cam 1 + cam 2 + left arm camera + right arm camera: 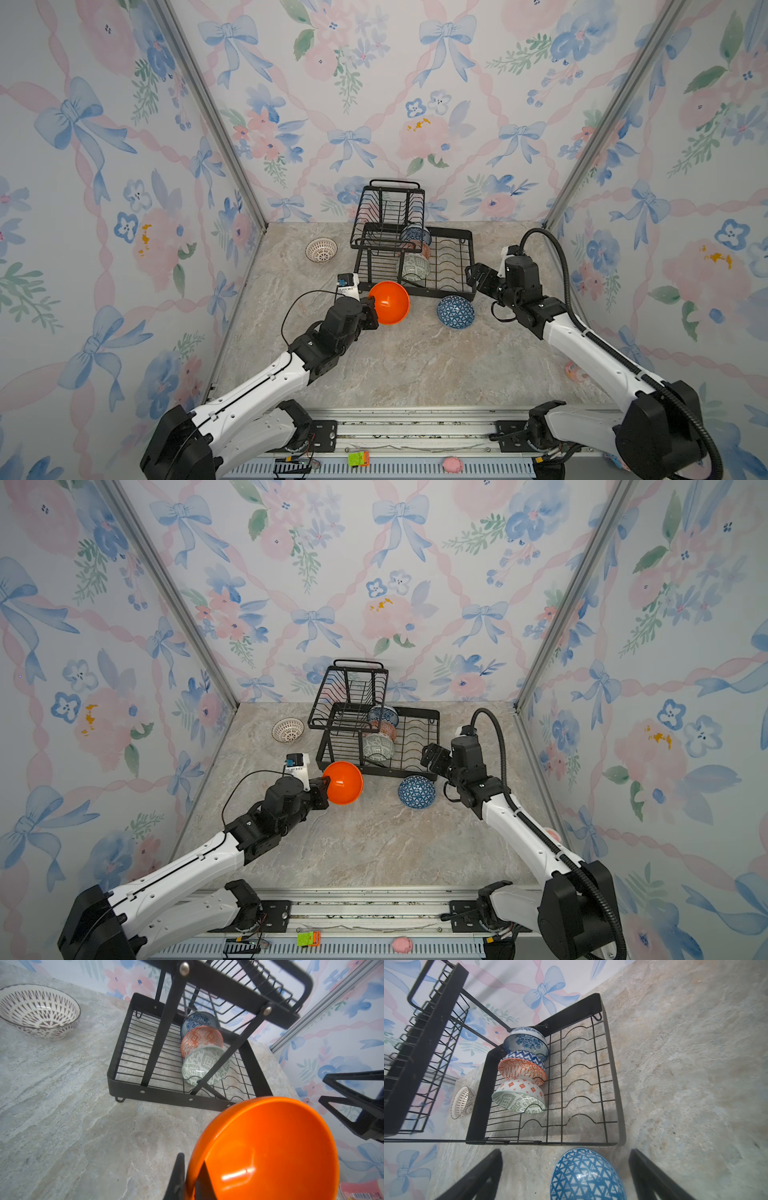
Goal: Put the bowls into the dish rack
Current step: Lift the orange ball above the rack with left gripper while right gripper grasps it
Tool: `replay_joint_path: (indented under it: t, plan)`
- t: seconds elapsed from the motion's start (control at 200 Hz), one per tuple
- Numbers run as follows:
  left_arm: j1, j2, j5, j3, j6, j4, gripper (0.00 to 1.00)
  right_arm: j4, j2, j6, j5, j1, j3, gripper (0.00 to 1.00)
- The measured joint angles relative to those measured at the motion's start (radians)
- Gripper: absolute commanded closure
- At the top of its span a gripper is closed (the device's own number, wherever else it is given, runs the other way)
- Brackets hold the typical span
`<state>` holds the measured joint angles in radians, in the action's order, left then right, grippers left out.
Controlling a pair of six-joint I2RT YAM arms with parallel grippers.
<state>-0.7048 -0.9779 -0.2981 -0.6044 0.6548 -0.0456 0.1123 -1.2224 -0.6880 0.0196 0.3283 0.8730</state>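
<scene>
Now, rack: black wire dish rack [166, 1096], lower tray [611, 1064], seemingly three patterned bowls [521, 1072].
Left claw [372, 311]: grips glossy orange bowl [390, 302].
Right claw [471, 277]: open, beside blue geometric bowl [455, 311].

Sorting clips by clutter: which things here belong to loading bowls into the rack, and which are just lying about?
Job: dish rack, orange bowl, dark blue bowl, white lattice bowl, blue-and-white bowl, red-orange bowl, grey-green bowl.
Lying about: green-orange block, pink toy, pink object by wall.
</scene>
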Motion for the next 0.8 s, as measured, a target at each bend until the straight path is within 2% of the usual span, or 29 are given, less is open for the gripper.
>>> replay_joint_path:
  t: [0.335, 0.8]
  plan:
    - [-0.002, -0.029, -0.047, -0.121, -0.088, -0.148, 1.0, -0.004, -0.023, -0.125, -0.051, 0.064, 0.256, 0.03]
    - [-0.003, -0.329, -0.195, -0.394, -0.222, -0.442, 1.0, -0.057, -0.169, -0.341, -0.096, 0.172, 0.558, 0.01]
